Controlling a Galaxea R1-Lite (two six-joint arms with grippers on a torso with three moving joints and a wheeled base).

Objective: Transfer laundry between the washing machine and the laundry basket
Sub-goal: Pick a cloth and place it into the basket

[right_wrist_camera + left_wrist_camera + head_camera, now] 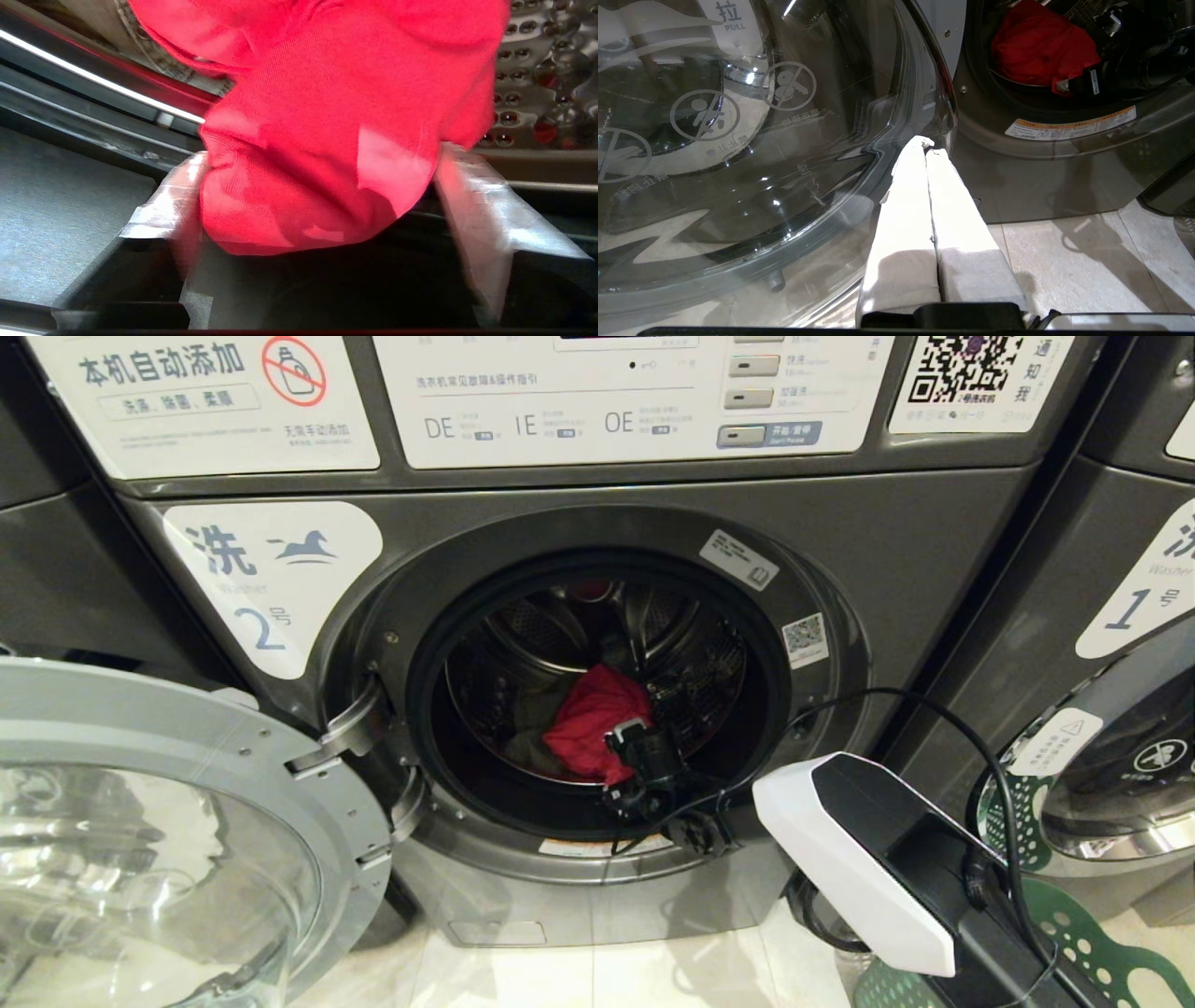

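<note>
Inside the dark grey number-2 washing machine (597,616), the right gripper (322,205) stands spread wide around the bright red cloth garment (590,721); the left gripper (927,147), pressed together, hangs outside.

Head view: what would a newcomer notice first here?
The bright red garment inside the drum of the washing machine labelled 2. The right gripper reaches in, its open fingers on either side of the cloth. The glass door hangs open at the left.

A second dark grey washer (1111,644), labelled "1", fills the frame's right edge; pale floor tiles (597,980), seemingly glossy, run along the bottom.
</note>
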